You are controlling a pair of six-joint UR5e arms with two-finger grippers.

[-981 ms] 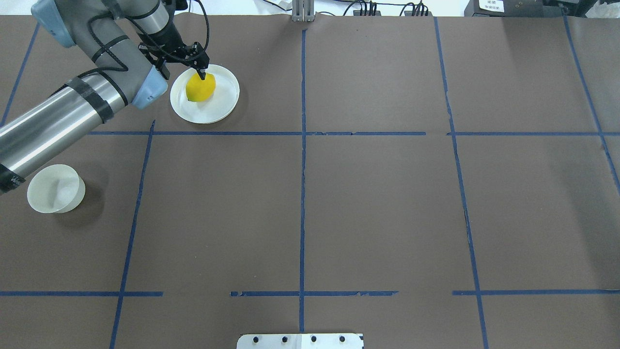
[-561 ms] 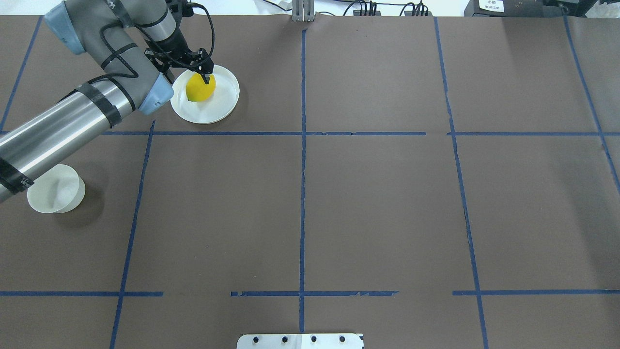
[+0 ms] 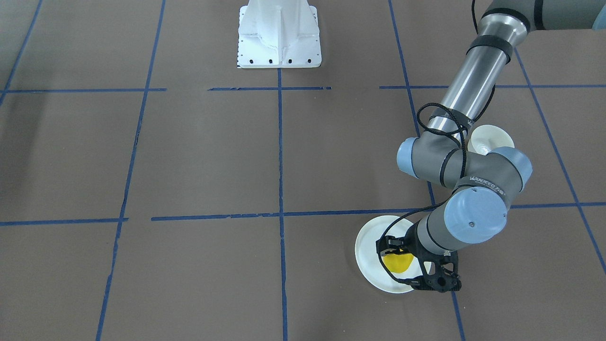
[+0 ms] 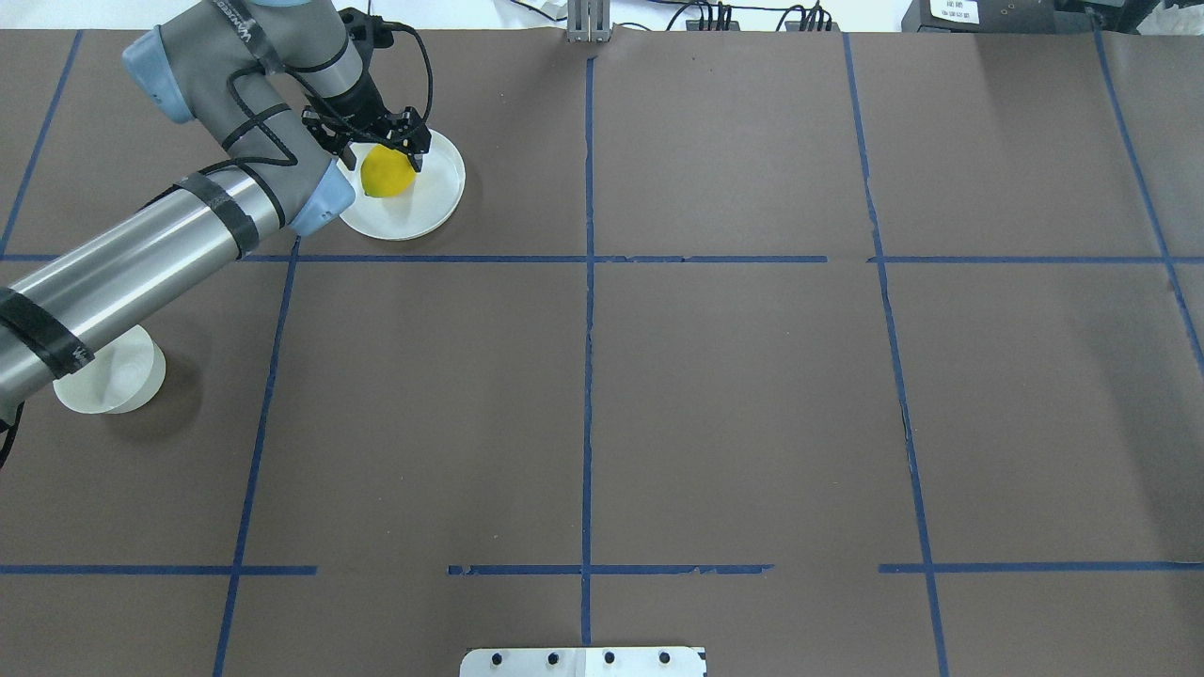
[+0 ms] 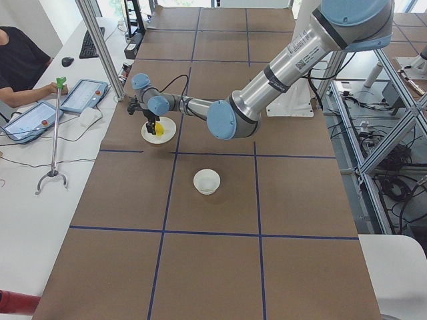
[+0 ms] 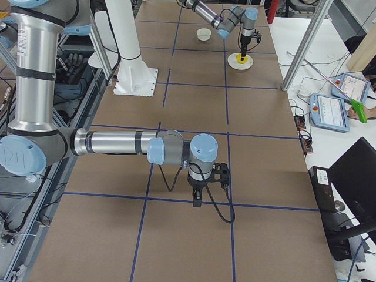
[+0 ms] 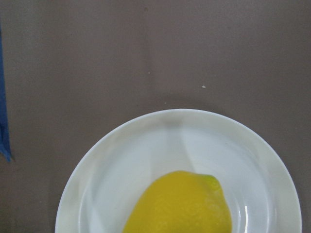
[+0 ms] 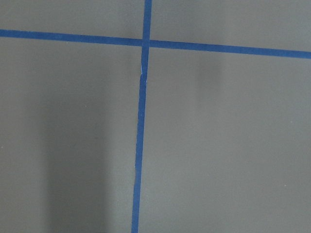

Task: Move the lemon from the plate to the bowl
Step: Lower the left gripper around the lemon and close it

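- Since a second ago the left arm's elbow and wrist have swung down and to the right in the overhead view. The forearm now hides more of the bowl (image 4: pixel 115 387) at the left edge. The lemon (image 4: pixel 384 175) and the plate (image 4: pixel 440 199) lie where they lay.
- The left gripper (image 4: pixel 376 156) hangs over the plate in the upper left of that view with its fingers spread — one black fingertip (image 4: pixel 414 160) stands at the lemon's right edge, and the other is on the lemon's left, partly behind the wrist. Whether either touches the fruit cannot be told.
- The lemon rests on the plate, left of its middle in the overhead view. The left wrist view has it at the bottom centre, greenish tip toward the upper right, with the white plate around it.
- The bowl stands upright on the brown table (image 4: pixel 752 423), well apart from the plate and lower down the left edge.
- The right gripper (image 6: pixel 196 201) shows only in the right side view, low over a blue tape line (image 6: pixel 270 206) in the lower middle — whether it is spread or pressed together, I cannot tell.
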